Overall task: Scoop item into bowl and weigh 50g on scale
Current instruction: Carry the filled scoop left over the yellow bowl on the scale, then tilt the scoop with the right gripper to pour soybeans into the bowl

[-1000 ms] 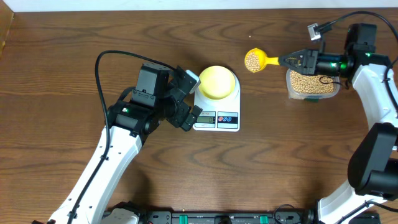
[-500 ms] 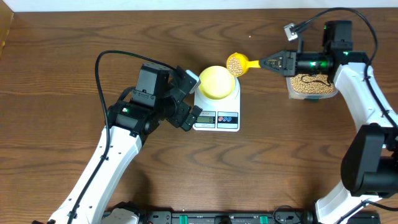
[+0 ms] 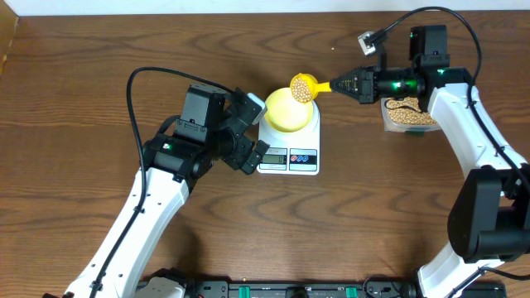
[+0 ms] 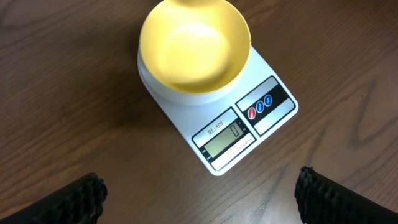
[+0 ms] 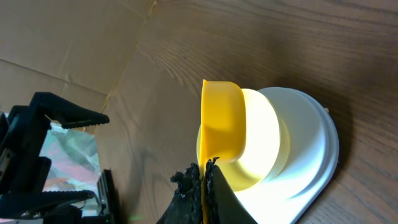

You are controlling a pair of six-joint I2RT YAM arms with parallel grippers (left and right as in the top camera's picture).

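Right pincer [image 3: 338, 84], clamped on the loaded scoop [image 3: 296, 82], just swung over: bowl [image 3: 281, 112] is now just ahead and below, tipping's next.

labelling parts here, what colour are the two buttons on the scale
Red button and blue button on the scale; clearest in the left wrist view.

The bowl [image 3: 286, 110] sits on the scale [image 3: 303, 159] at the middle of the table [image 3: 83, 91]. A scoop [image 3: 320, 85] of beans [image 3: 303, 91] hangs over the bowl's back right rim. A container [image 3: 410, 117] of more beans lies well right of the scale.
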